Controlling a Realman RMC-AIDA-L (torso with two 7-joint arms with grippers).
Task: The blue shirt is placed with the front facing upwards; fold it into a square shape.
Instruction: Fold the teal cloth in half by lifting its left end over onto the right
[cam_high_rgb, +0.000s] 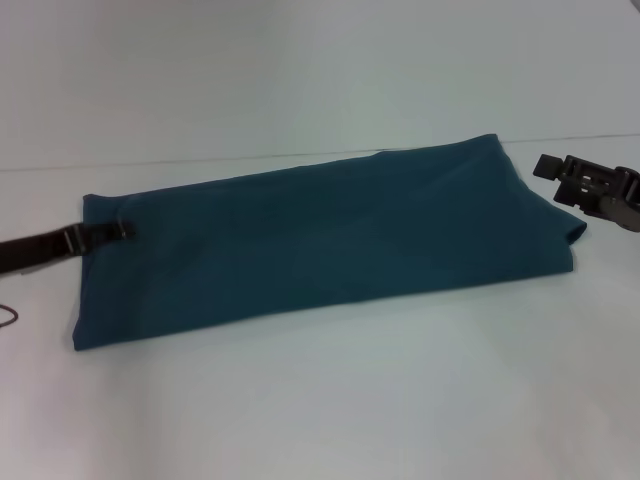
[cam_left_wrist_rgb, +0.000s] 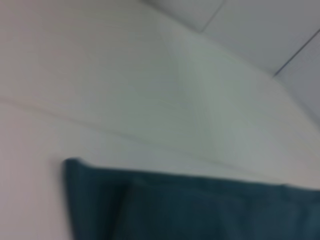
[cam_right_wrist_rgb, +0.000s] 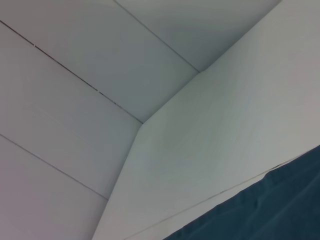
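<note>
The blue shirt (cam_high_rgb: 330, 240) lies on the white table (cam_high_rgb: 350, 410) folded into a long plain teal strip that runs from near left to far right, with no lettering showing. My left gripper (cam_high_rgb: 123, 231) reaches in low from the left, its tip over the strip's left end. My right gripper (cam_high_rgb: 550, 166) hovers just beyond the strip's far right end, apart from the cloth. A corner of the blue shirt (cam_left_wrist_rgb: 200, 210) fills the left wrist view's lower part, and an edge of the blue shirt (cam_right_wrist_rgb: 275, 210) shows in the right wrist view.
White tabletop surrounds the shirt, with a thin seam line (cam_high_rgb: 200, 160) running behind it. A dark cable loop (cam_high_rgb: 8, 317) lies at the left edge near the left arm. Wall panels (cam_right_wrist_rgb: 100, 75) show beyond the table.
</note>
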